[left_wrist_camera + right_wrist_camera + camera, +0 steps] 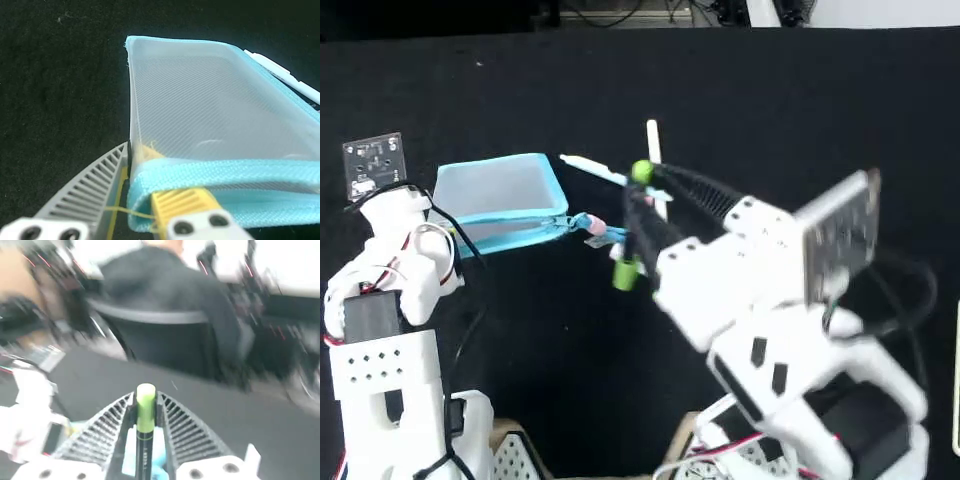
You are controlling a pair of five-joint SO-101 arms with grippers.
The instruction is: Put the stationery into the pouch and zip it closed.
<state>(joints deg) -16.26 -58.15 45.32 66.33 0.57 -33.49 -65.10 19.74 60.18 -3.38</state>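
**Query:** Where is the stationery located, and in what state are the end effectors found?

**Reply:** The green marker point(145, 412) is clamped between the fingers of the right end effector point(145, 400). It is carried above the bench point(770, 100), near the zipper-pull end of the pouch point(500, 195). A white pen point(588, 167) lies on the bench just beside the pouch's far corner. The left end effector point(136, 175) is closed on a corner of the pouch at the blue zipper band.

**Query:** How are these items expected to handle?

**Reply:** The marker is judged light, rigid and smooth, so pivoting within the grip is to be expected. A hold at mid-barrel is advised. The pouch is judged soft, thin mesh that will buckle if pushed, and only the stitched band offers stiffness. The pouch should therefore be restrained at that band. Whether the mouth is fully open cannot be told. The zipper pull point(595, 225) is small, and a fine pinch will be required.
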